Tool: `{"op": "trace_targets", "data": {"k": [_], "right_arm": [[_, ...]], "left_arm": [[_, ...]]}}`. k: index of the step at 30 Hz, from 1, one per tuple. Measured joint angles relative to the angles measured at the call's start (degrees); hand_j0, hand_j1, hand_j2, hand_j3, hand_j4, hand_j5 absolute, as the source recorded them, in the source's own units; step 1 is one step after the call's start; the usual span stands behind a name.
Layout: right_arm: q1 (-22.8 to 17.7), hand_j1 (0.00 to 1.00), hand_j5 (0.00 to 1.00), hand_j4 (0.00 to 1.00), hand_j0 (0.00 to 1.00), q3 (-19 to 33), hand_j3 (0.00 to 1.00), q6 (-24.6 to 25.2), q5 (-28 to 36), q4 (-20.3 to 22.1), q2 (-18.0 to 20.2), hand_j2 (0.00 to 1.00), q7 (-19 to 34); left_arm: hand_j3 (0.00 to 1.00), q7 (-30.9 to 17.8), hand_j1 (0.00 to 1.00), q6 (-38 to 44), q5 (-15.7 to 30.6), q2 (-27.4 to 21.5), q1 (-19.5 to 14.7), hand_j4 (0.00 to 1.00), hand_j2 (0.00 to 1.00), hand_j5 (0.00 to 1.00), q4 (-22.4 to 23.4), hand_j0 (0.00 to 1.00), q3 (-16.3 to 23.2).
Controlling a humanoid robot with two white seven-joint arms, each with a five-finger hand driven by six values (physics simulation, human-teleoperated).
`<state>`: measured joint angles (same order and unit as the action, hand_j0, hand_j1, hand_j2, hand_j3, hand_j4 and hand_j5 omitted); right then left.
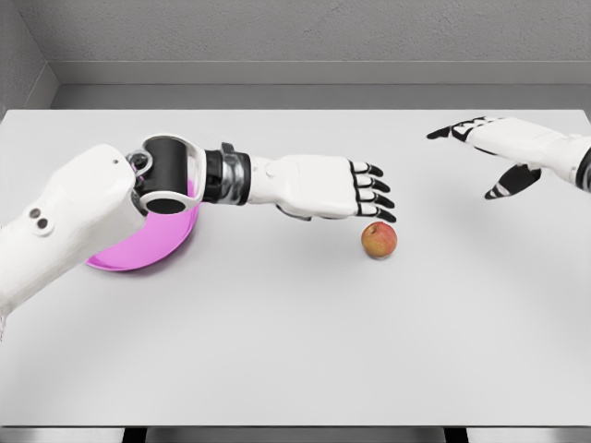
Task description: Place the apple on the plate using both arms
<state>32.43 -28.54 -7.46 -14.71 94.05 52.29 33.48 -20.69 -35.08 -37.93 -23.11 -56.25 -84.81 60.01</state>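
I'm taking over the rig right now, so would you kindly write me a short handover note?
Left robot hand: open, flat, fingertips just above and left of the apple, holding nothing.
Right robot hand: open, raised at the far right, holding nothing.
Apple: on the table, near the middle.
Plate: pink, at the left, partly hidden by the left arm.
Done: nothing grasped.
Left: grasp the apple, carry it to the plate.

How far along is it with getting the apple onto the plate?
Nothing looks finished yet. The apple sits on the table, apart from the pink plate, which the left arm partly hides. In hand: the left hand reaches out, fingers open, fingertips just above the apple. The right hand hangs open at far right. Left: grasping, carrying, placing.
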Motion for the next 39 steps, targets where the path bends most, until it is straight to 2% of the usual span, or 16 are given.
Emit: {"op": "trace_targets", "data": {"k": [5, 13, 21, 26, 34, 39], "right_arm": [[-0.09, 1.00, 1.00, 1.00, 1.00, 2.02, 1.00, -0.96, 0.00, -0.03, 0.29, 1.00, 0.03], [-0.09, 1.00, 1.00, 1.00, 1.00, 2.48, 1.00, -1.11, 0.01, 0.62, 0.60, 1.00, 0.03], [-0.09, 1.00, 1.00, 1.00, 1.00, 2.53, 1.00, -0.91, 0.06, 1.15, 0.90, 1.00, 0.01], [-0.09, 1.00, 1.00, 1.00, 1.00, 2.64, 1.00, -0.67, 0.13, 1.16, 0.86, 1.00, -0.04], [-0.35, 1.00, 1.00, 1.00, 1.00, 2.68, 1.00, -0.50, 0.18, 1.19, 0.93, 1.00, -0.05], [-1.14, 1.00, 1.00, 1.00, 1.00, 2.68, 1.00, -0.49, 0.18, 1.18, 0.94, 1.00, -0.05]], "left_arm": [[1.00, 0.24, 1.00, 0.01, 0.76, 2.78, -2.37, 1.00, 1.00, 1.00, 1.17, 1.00, 4.67], [1.00, 0.34, 1.00, 0.00, 3.36, 6.61, -5.71, 1.00, 1.00, 1.00, 5.32, 1.00, 10.57], [1.00, 0.17, 1.00, 0.00, 3.94, 10.73, -8.97, 1.00, 1.00, 1.00, 11.73, 1.00, 15.42], [1.00, 0.08, 1.00, 0.00, 3.96, 11.72, -10.55, 1.00, 1.00, 1.00, 13.81, 1.00, 17.38], [1.00, -0.89, 1.00, 0.01, 3.44, 12.67, -12.48, 1.00, 1.00, 1.00, 14.30, 1.00, 19.48], [1.00, -2.39, 1.00, 0.00, 0.76, 12.78, -12.83, 1.00, 1.00, 1.00, 14.69, 1.00, 19.72]]}}
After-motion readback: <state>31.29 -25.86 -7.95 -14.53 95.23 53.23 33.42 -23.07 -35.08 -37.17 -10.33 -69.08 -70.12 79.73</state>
